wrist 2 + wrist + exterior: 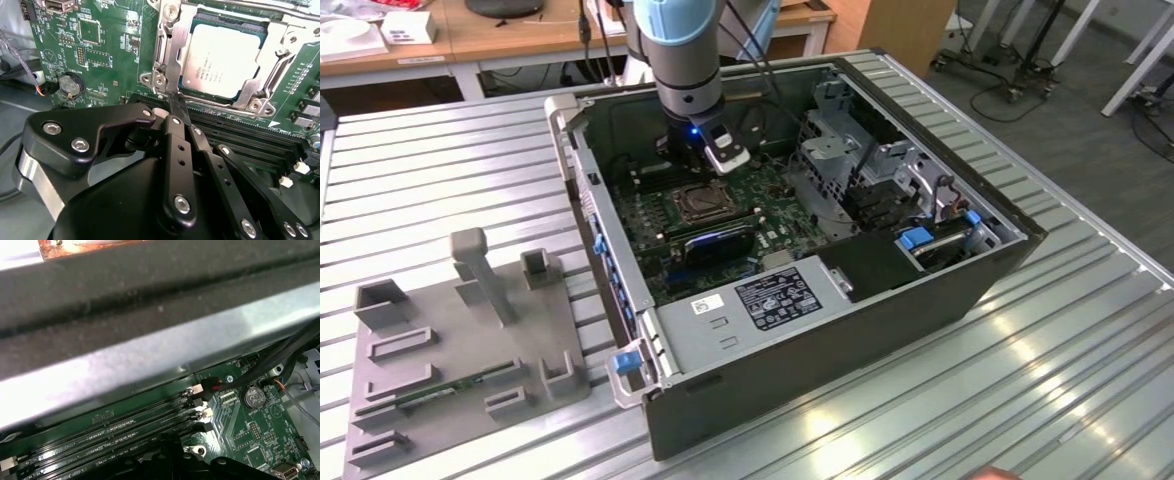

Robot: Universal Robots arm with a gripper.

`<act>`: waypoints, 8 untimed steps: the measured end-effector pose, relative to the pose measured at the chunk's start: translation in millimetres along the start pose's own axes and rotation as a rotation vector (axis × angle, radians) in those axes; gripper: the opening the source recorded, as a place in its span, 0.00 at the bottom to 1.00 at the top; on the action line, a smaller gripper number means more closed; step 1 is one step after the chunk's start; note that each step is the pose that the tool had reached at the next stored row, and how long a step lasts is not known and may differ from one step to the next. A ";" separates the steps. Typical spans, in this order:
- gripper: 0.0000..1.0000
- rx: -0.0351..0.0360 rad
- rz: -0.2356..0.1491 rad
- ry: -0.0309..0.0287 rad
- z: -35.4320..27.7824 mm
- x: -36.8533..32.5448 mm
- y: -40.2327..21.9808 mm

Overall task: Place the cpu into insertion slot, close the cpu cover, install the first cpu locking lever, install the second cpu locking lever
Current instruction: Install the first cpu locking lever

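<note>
The cpu (225, 57), a silvery square chip, lies seated in the insertion slot (150, 79) on the green board. The cpu cover (272, 82), a thin silver frame, lies flat over the chip's edges. A silver locking lever (167, 47) runs along one side of the socket. My gripper (173, 100) is shut, its black fingers (176, 145) pressed together, and the tips sit at the end of that lever by the socket's corner. In the exterior view the gripper (699, 175) hangs inside the open computer case just behind the socket (700, 203).
Long black memory slots (240, 135) run right beside the fingertips. A coin battery (70, 85) and wires lie nearby. The case wall (150, 360) stands close by. A power supply (767, 300), a drive cage (854, 150) and a grey fixture (454, 340) surround the work.
</note>
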State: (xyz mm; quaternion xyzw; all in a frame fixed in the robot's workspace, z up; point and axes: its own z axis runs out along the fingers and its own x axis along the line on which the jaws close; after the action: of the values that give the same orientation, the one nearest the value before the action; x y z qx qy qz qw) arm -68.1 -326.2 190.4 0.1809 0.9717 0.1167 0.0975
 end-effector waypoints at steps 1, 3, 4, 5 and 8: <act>0.11 -0.0018 0.000 0.0007 0.0 0.0 0.1; 0.11 -0.0036 0.001 0.0012 -0.6 -0.1 0.2; 0.11 -0.0041 0.001 0.0012 -1.2 -0.2 0.5; 0.11 -0.0042 0.001 0.0011 -2.2 -0.4 0.7; 0.11 -0.0041 0.001 0.0014 -6.3 -1.0 1.8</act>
State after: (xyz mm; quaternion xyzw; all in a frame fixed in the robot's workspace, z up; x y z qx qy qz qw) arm -68.0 -326.2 197.0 0.1812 0.9714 0.1189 0.0971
